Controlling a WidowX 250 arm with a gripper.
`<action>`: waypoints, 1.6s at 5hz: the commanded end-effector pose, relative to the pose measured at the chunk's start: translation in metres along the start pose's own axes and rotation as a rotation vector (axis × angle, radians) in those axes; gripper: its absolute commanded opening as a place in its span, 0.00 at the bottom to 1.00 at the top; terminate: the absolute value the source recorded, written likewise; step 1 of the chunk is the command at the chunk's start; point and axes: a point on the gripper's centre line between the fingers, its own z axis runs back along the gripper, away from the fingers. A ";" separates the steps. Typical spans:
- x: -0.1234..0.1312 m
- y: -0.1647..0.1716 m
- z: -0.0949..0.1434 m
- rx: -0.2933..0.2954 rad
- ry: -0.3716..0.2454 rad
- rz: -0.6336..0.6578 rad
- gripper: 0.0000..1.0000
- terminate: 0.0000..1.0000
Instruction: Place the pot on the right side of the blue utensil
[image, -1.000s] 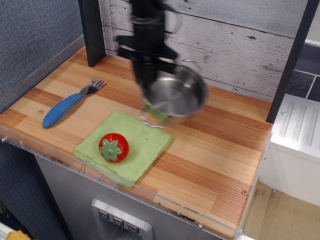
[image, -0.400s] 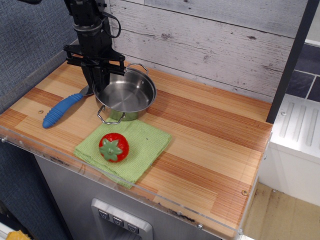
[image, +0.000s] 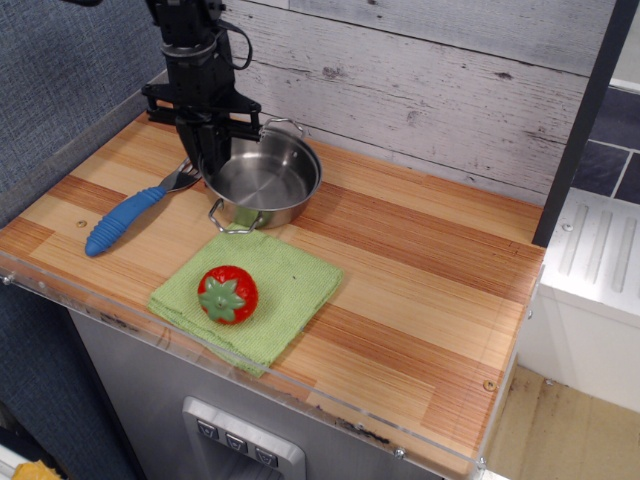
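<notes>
The shiny steel pot with two wire loop handles stands upright on the wooden counter, just right of the fork's tines and behind the green cloth. The blue utensil is a fork with a ribbed blue handle that lies slanted at the left, its silver tines pointing toward the pot. My gripper reaches down from above and its fingers are closed on the pot's left rim. I cannot tell whether the pot's base touches the counter.
A green cloth lies at the front with a red toy strawberry on it. A grey plank wall runs along the back. A dark post stands at the back left. The counter's front edge is near the cloth.
My gripper carried the pot from the counter's middle leftward to beside the fork's tines. Since 0.4 s ago the pot has shifted slightly right and back, off the cloth's edge.
</notes>
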 end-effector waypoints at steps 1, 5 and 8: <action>0.009 0.011 0.015 0.028 -0.042 0.019 0.00 0.00; -0.007 -0.004 0.048 0.079 -0.062 -0.068 1.00 0.00; -0.037 -0.074 0.095 0.085 -0.098 -0.222 1.00 0.00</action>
